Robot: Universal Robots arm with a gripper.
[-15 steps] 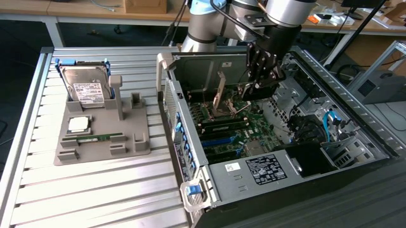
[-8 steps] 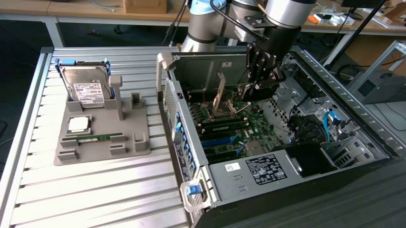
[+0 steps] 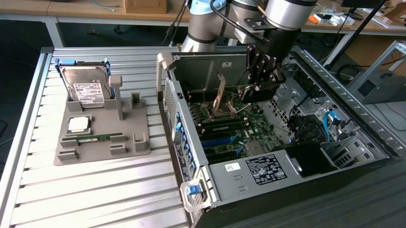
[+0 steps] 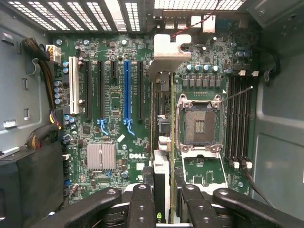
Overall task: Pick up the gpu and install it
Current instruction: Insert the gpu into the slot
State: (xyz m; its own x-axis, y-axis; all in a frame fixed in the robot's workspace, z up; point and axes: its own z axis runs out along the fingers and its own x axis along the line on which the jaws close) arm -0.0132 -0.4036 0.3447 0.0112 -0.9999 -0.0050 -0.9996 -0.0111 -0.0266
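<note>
One pincer clamped on the gpu — over the motherboard, between blue slot and CPU socket.

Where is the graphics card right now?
In the wrist view, the gripper holds the graphics card edge-on over the green board inside the open computer, between the long blue slot and the square chip socket.

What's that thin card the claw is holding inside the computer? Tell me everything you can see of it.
The gpu is seen edge-on: a thin, dark circuit board with a bent silver metal bracket at the end away from the gripper. It stands on edge over the motherboard, between the expansion slots and the CPU socket. The gripper clamps its other end from both sides. Whether it touches a slot cannot be told.
</note>
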